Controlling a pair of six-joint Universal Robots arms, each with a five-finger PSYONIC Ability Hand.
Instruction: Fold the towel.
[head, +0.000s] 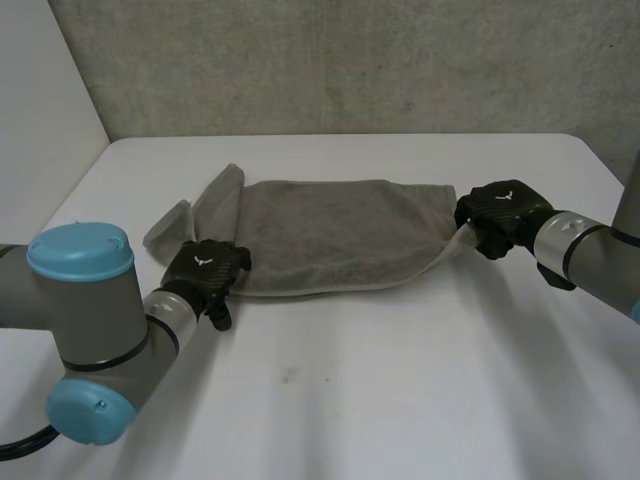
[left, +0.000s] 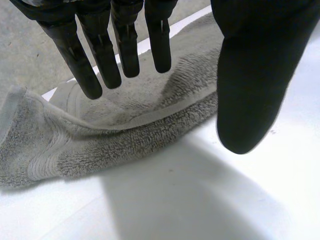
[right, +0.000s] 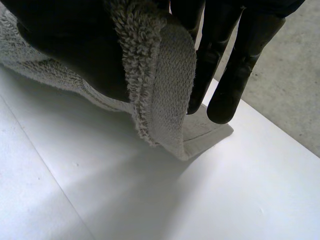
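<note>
A grey towel (head: 330, 235) lies folded lengthwise across the middle of the white table (head: 400, 390), its left end rumpled and turned up. My left hand (head: 205, 270) hovers over the towel's near left corner. In the left wrist view that hand (left: 102, 50) is open, fingers straight and thumb apart, with the towel (left: 125, 135) lying loose on the table below it. My right hand (head: 500, 215) is at the towel's right end. In the right wrist view that hand (right: 235, 65) pinches the towel's edge (right: 170, 75) between thumb and fingers, lifting it slightly off the table.
Bare table top (head: 330, 400) stretches in front of the towel, between the arms. A grey concrete wall (head: 350, 60) stands behind the table's far edge. My left arm's blue-capped elbow (head: 80, 255) is at the near left.
</note>
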